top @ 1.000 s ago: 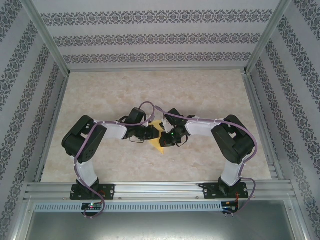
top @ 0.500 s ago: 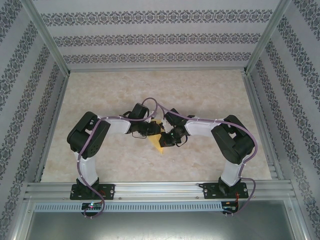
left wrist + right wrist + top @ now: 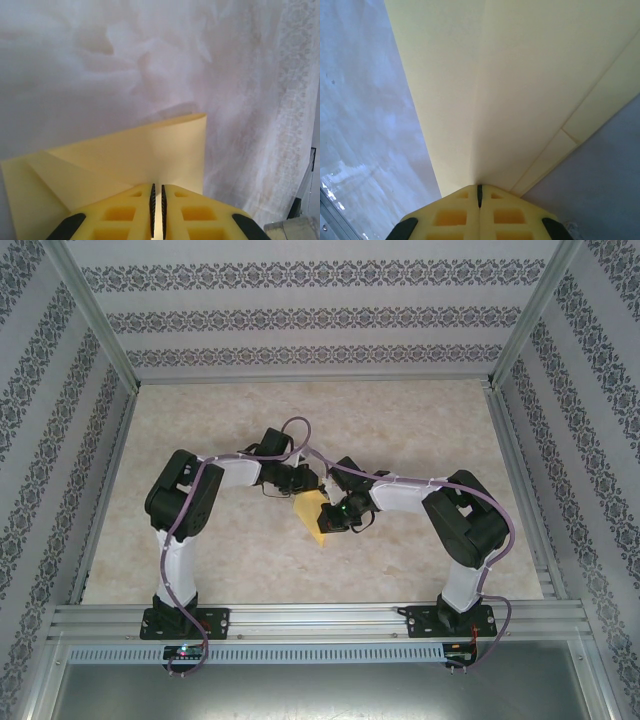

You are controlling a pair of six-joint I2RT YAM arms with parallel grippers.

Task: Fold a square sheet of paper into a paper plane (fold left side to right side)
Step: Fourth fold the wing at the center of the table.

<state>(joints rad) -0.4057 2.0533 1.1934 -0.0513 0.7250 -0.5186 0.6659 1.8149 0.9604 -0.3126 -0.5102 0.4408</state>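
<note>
Overhead, the thin yellow-orange sheet of paper [image 3: 312,522] sits mid-desk [image 3: 420,420] between the left hand [image 3: 308,486] and the right hand [image 3: 333,513]. Left wrist: the left hand [image 3: 157,210] slides over the folded paper (jaws nearly together). Right wrist: the right hand [image 3: 479,192] is clamped on the paper at a crease. It is probably light, floppy and easily torn, so best held at edges.

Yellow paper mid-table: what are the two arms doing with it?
Both arms are working a fold in the yellow sheet of paper at the middle of the table. The left claw is slightly open and moving along the fold, not holding the paper. The right claw is shut on the paper at the end of a crease. The sheet shows several folds and looks mid-fold.
</note>
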